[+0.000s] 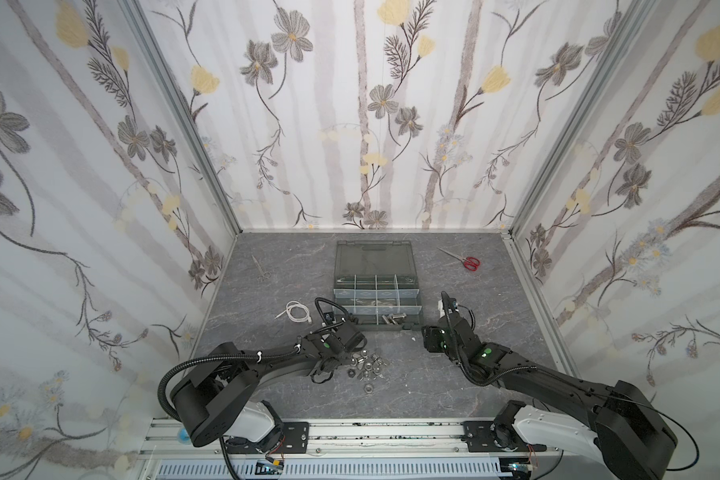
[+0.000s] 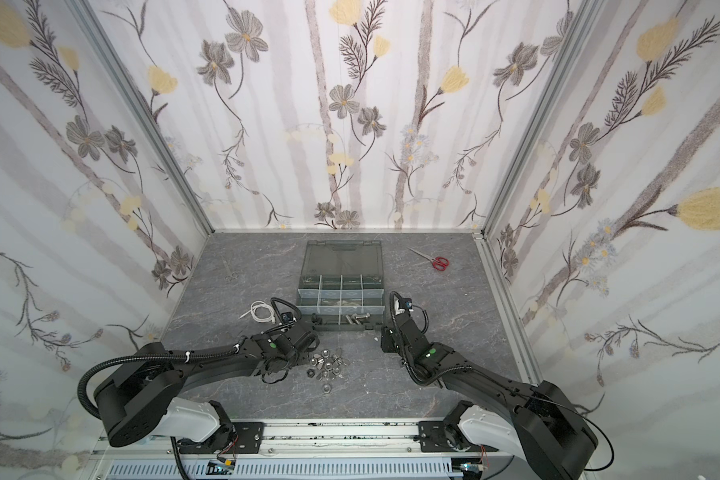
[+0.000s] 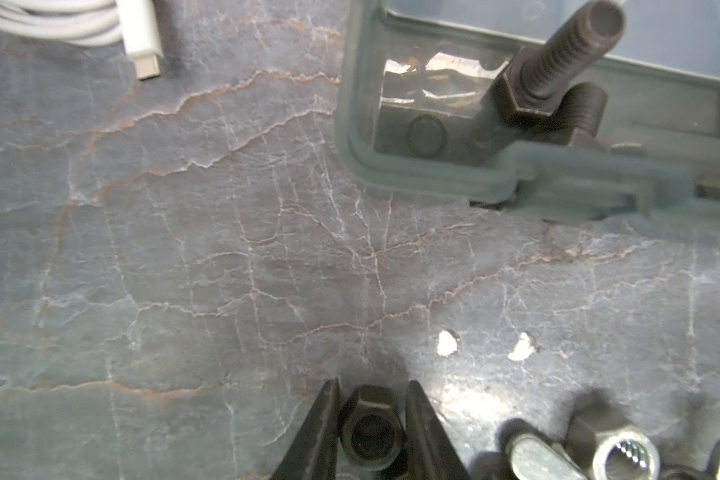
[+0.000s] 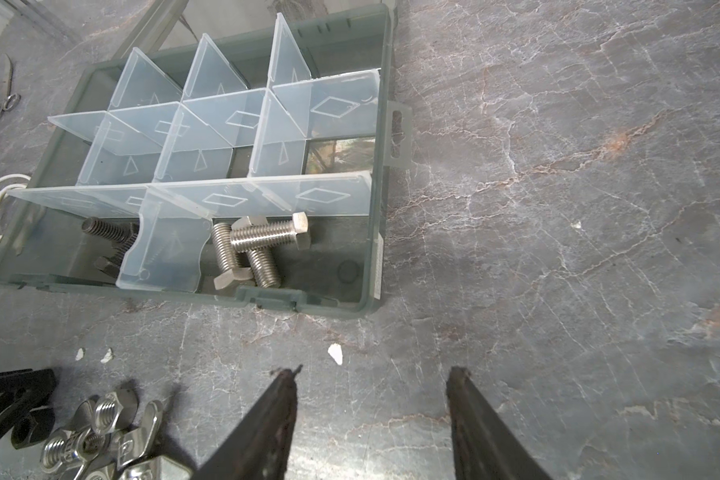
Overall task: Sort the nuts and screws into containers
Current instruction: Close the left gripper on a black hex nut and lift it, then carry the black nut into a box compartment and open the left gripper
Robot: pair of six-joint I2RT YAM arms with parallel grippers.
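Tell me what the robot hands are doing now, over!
Left fingers pinch a black nut. Right fingers open, empty, near the case. Other nuts loose in a pile. Nothing blocks the case.

Three silver screws [image 4: 262, 245], two black screws [image 3: 558, 66], about a dozen nuts [image 1: 366, 365], two scissors [image 1: 468, 262], one cable [image 1: 296, 311], one organizer case [image 4: 163, 293]

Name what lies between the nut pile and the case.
Only bare table with white flecks between nuts and case; the right wrist view shows it.

Silver screws [image 4: 267, 239], black nut [image 3: 371, 432], grey-green case [image 4: 80, 286], red-handled scissors [image 1: 470, 262], white cable [image 1: 296, 311], grey veined tabletop [image 4: 558, 208], floral walls [image 1: 350, 124]
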